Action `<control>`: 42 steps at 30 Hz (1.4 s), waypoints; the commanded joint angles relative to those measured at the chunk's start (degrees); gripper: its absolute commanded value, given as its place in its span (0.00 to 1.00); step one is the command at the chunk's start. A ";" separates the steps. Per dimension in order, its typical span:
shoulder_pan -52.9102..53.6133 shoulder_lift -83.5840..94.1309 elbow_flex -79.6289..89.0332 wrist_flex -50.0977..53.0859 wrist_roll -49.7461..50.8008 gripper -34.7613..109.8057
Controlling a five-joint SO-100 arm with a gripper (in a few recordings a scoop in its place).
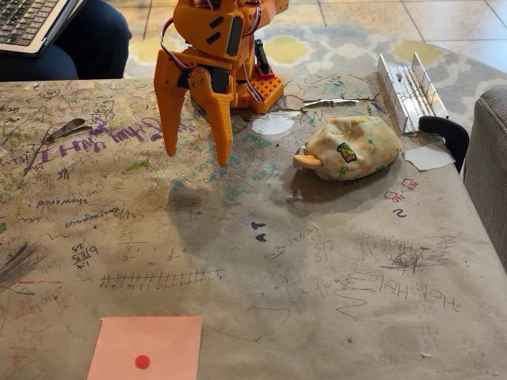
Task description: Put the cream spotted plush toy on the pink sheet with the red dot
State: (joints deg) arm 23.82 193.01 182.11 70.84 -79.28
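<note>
The cream spotted plush toy (348, 148) lies on its side at the back right of the table, an orange foot pointing left. My orange gripper (194, 157) hangs above the table at the back left of centre, well to the left of the plush, its two fingers spread open with nothing between them. The pink sheet with the red dot (146, 347) lies flat at the near edge, left of centre, far in front of the gripper.
The table (261, 261) is covered in scribbled brown paper. A metal rail piece (408, 91) and a black clamp (445, 131) sit at the back right. A grey sofa arm (487, 174) borders the right. A person with a laptop (32, 20) sits back left.
</note>
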 commanded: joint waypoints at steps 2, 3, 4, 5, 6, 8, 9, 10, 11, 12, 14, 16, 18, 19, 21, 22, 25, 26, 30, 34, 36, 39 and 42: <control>-3.78 0.09 1.14 0.62 0.44 0.46; -4.39 0.09 1.14 0.62 0.70 0.46; -5.01 0.09 1.14 0.62 1.05 0.46; -5.54 0.09 1.14 0.62 1.41 0.46; -5.89 0.09 1.14 0.62 1.58 0.46; -6.24 0.09 1.14 0.62 1.76 0.46; -6.24 0.09 1.14 0.62 1.76 0.46; -6.24 0.09 1.14 0.62 1.76 0.46; -6.24 0.09 1.14 0.62 1.76 0.46; -6.24 0.09 1.14 0.62 1.76 0.46; -6.33 0.09 1.14 0.62 0.70 0.46; -8.09 0.09 1.14 0.70 -4.92 0.46; -7.73 0.09 1.14 0.70 1.32 0.46; -5.45 0.09 1.14 0.53 -3.96 0.46; -2.29 0.26 1.14 -0.35 -6.33 0.45; -5.54 0.18 1.14 0.44 -3.69 0.45; 0.62 0.26 -1.93 -0.70 4.22 0.45; 3.08 0.26 -4.83 -4.13 18.11 0.44; 11.16 0.26 -13.36 -4.13 31.11 0.49; -0.62 0.00 -30.76 5.36 40.61 0.49; -12.83 -2.90 -42.01 11.95 42.98 0.51; -35.95 -19.07 -55.72 23.99 48.25 0.51; -43.95 -34.45 -57.39 24.08 48.87 0.52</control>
State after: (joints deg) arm -10.72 171.21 132.80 92.37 -31.46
